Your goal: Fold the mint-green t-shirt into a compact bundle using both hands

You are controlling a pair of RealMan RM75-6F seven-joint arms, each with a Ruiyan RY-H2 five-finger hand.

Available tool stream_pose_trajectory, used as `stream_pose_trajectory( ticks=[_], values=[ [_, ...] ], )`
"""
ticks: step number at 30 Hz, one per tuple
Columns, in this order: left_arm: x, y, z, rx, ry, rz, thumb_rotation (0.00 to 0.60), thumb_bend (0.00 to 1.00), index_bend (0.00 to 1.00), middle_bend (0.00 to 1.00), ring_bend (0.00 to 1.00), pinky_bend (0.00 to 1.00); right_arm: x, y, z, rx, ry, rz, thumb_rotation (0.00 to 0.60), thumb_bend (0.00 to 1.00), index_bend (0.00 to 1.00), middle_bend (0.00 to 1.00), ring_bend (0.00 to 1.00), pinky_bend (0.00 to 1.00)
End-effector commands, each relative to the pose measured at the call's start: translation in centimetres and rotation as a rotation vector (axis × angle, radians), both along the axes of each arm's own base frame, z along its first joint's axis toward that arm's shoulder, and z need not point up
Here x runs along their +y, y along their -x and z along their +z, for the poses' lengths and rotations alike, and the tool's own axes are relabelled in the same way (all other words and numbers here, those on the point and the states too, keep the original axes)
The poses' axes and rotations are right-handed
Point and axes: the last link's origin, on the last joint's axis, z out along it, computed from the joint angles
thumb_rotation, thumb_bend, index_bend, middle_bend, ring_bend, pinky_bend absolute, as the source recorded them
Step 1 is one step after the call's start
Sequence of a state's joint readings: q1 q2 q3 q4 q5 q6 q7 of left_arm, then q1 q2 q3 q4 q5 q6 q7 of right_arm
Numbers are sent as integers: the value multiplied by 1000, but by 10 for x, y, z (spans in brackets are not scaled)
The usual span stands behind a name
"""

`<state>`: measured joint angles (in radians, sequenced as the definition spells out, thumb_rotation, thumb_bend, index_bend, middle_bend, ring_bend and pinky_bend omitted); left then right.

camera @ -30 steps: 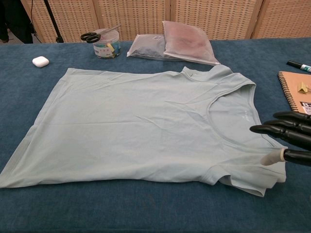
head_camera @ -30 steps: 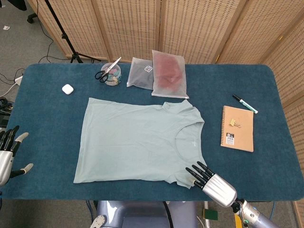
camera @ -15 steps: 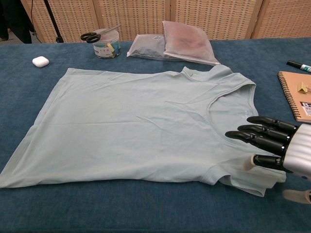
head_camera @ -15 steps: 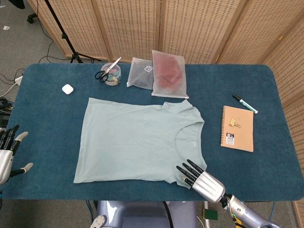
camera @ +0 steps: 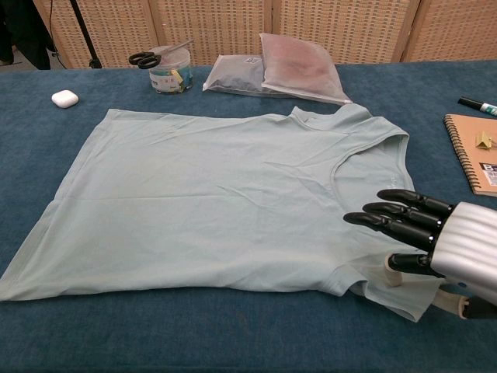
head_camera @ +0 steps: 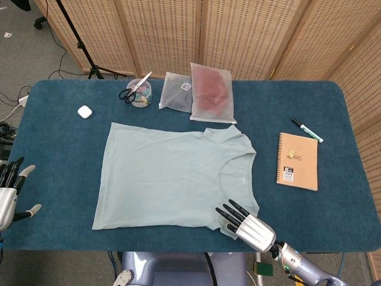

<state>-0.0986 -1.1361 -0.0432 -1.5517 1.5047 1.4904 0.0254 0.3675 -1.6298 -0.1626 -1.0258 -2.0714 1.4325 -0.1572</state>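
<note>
The mint-green t-shirt [head_camera: 172, 179] [camera: 225, 194] lies spread flat on the blue table, neck to the right and hem to the left. My right hand [head_camera: 247, 225] [camera: 435, 241] is down at the near sleeve [camera: 396, 291] at the shirt's front right corner, half closed on the sleeve's edge. My left hand [head_camera: 9, 193] hangs off the table's left front edge, fingers spread, well away from the shirt's hem. The chest view does not show the left hand.
Behind the shirt stand a clear tub with scissors [head_camera: 138, 92], two plastic pouches [head_camera: 199, 92] and a white earbud case [head_camera: 84, 111]. A brown notebook [head_camera: 297, 161] with a clip and a marker [head_camera: 306, 130] lie to the right.
My right hand has slid left and toward the near edge, from beside the sleeve down onto it. The left hand and the shirt, apart from its near sleeve, have stayed put.
</note>
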Motion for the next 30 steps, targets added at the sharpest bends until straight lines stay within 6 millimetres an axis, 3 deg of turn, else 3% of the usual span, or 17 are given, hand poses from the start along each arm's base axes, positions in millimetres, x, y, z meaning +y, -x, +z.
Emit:
stream_pose_trajectory(
  ticks=[1, 5, 13, 24, 30],
  values=[
    [1, 1, -1, 0, 2, -1, 600, 0, 0, 0, 0, 0, 0, 0, -3, -25, -19, -17, 600, 521, 496, 34, 0, 0],
    [1, 0, -4, 3, 6, -29, 600, 0, 0, 0, 0, 0, -1, 1, -6, -59, -34, -40, 600, 544, 531, 41, 0, 0],
    [-7, -5, -29, -23, 95, -152, 600, 0, 4, 0, 0, 0, -3, -2, -5, -127, -47, -76, 600, 582, 553, 49, 0, 0],
    [-20, -6, -74, -45, 177, -251, 600, 0, 284, 0, 0, 0, -7, 0, 0, -148, -54, -127, 600, 617, 553, 49, 0, 0],
    [-29, -6, -103, -100, 227, -248, 600, 22, 351, 0, 0, 0, -9, 1, 2, -155, -54, -153, 600, 620, 555, 49, 0, 0]
  ],
)
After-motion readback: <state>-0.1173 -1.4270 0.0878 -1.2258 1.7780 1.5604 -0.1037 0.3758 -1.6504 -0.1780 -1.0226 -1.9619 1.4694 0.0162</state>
